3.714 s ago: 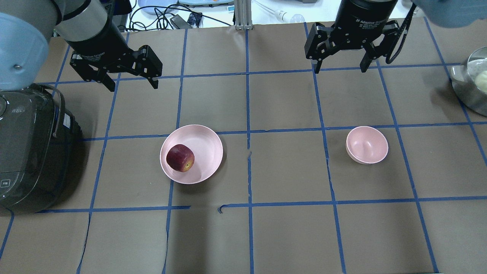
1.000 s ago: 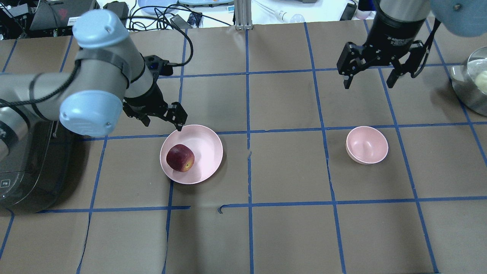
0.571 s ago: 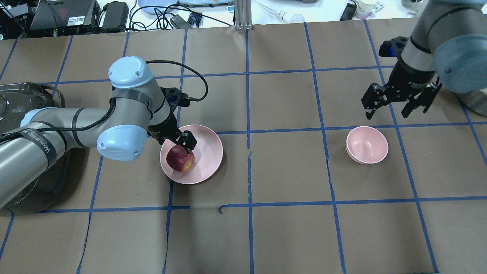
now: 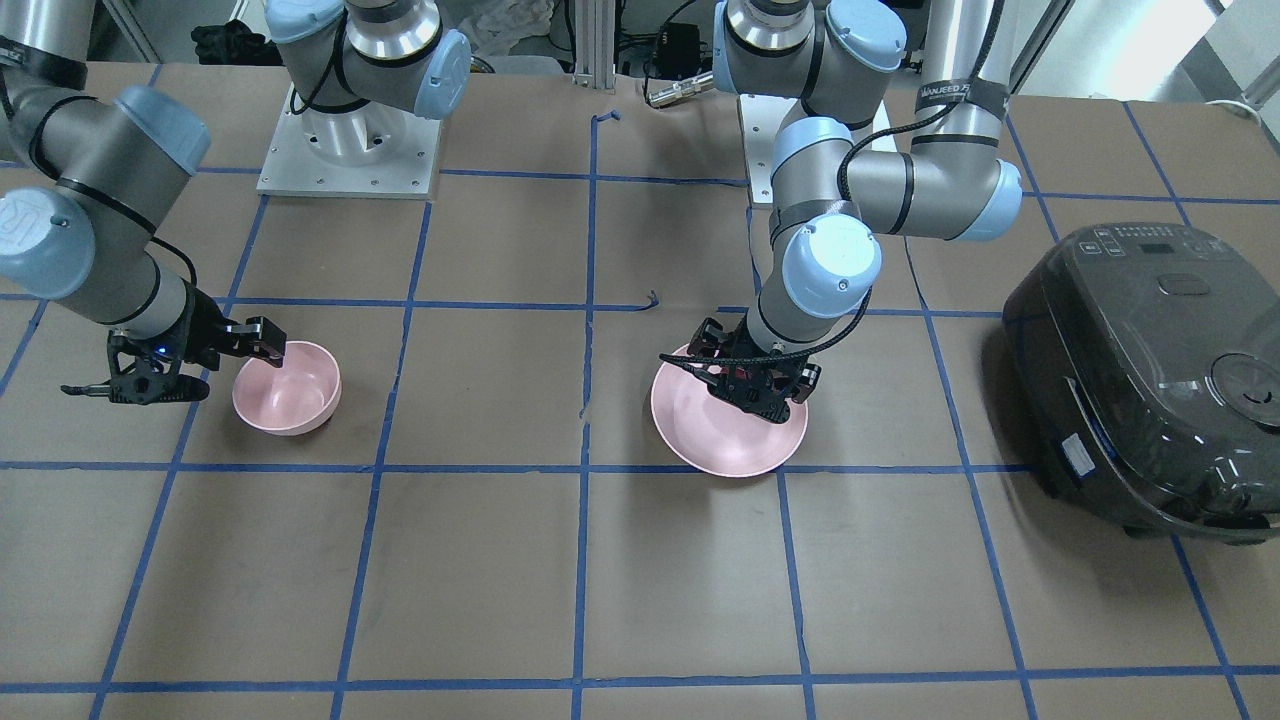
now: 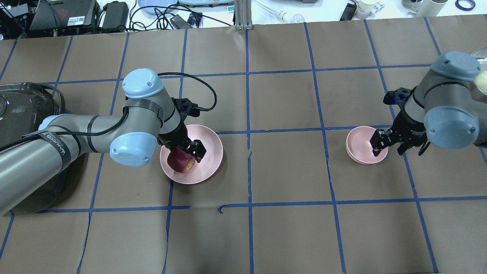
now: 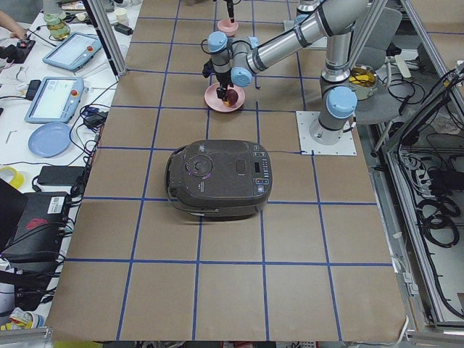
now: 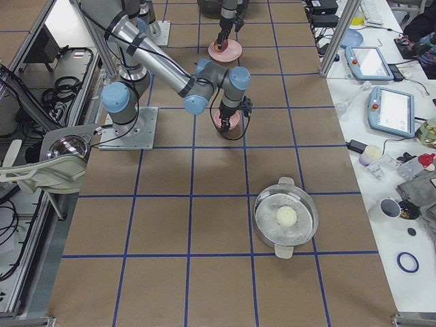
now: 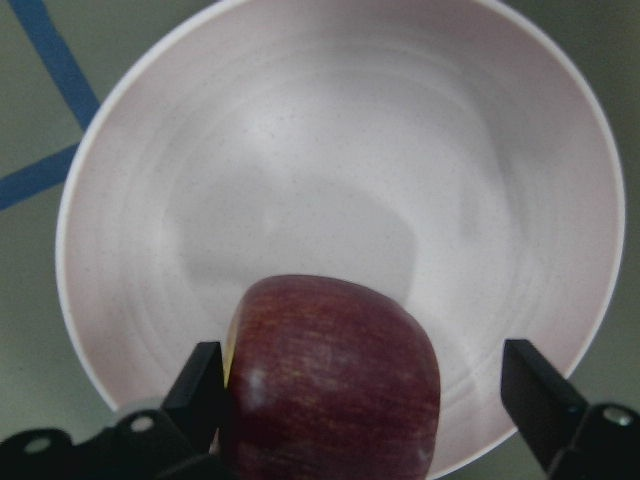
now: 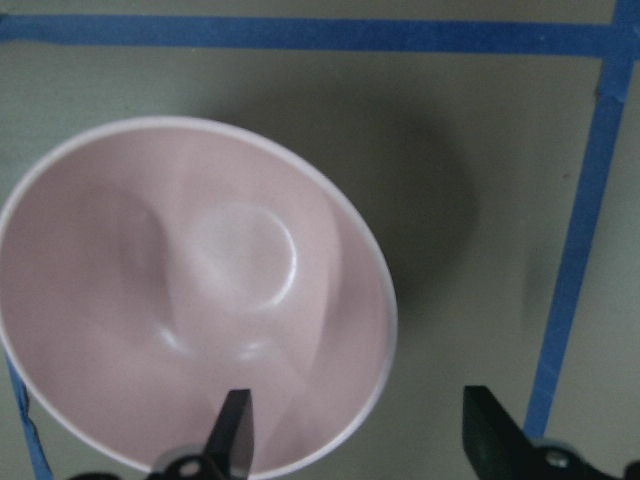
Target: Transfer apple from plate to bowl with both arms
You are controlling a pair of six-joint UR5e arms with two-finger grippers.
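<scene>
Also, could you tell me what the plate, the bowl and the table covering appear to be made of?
Plate: probably matte moulded plastic or fibre composite; pale pink with fine speckles, soft sheen.
Bowl: likely the same; smooth pink, dull highlights.
Table covering: brown paper-like sheet, matte, torn at seams, with blue tape lines.

The table [image 5: 289, 167], brown with a blue tape grid, carries the plate [image 5: 211, 152] toward 9 o'clock of its middle in the overhead view, and the bowl [image 5: 359, 146] toward 3 o'clock. A cooker [image 5: 23, 110] sits at the far 9 o'clock edge, and a steel pot [image 7: 286, 218] at 2 o'clock.
</scene>
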